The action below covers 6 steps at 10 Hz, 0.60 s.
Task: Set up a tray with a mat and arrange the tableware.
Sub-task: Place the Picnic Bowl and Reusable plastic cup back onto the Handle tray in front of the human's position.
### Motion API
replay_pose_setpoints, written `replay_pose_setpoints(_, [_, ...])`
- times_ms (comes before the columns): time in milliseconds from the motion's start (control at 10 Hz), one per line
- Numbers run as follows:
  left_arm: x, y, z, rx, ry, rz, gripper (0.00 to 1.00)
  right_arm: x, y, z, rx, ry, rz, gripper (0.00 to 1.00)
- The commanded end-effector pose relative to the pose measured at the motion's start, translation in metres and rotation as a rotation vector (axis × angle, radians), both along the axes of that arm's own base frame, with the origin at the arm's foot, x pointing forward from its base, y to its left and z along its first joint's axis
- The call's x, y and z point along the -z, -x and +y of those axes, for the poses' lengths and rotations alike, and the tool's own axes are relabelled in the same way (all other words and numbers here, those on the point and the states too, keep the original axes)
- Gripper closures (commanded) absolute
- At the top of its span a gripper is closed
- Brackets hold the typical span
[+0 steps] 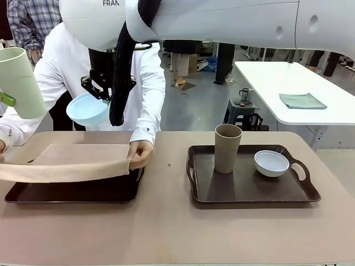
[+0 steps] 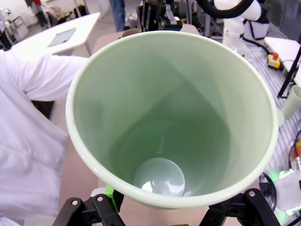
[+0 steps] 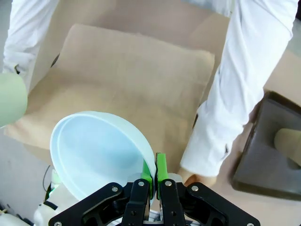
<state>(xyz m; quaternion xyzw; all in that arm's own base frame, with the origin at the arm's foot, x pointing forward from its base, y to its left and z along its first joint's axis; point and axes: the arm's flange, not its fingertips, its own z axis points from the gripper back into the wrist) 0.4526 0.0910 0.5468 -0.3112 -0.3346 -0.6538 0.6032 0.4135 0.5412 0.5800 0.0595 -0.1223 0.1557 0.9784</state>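
Step in hand: mat going onto the left tray (image 1: 72,195); a person's hand (image 1: 141,151) holds the mat (image 1: 77,158) by its right edge, part draped over the tray, not yet flat.

Right gripper (image 3: 154,176): pads pressed together on the rim of the blue bowl (image 3: 99,150), held tilted in the air above the mat's far side.

Left gripper (image 2: 162,209): carries the green cup (image 1: 16,83) aloft at far left, tilted; it grips the cup's wall from outside, one green pad visible, so I judge it clamped.

Containers: green cup empty inside; blue bowl empty. Right tray (image 1: 249,194) has no mat; it holds the brown cup (image 1: 227,147) upright, and the white bowl (image 1: 271,162) just right of it, apart; nothing visible in the bowl, cup interior not seen.

Next move, my judgement: hold both arms clear until the mat lies flat and the hand withdraws; then lower bowl and cup onto it, levelling each first.
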Motion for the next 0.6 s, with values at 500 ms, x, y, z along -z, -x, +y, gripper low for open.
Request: replay_pose_setpoints(500, [-0.0016,0.0006,0.0001,0.013,0.002,-0.011,1.00,-0.0002,-0.0002,0.0016,-0.007,-0.008,-0.005,1.00])
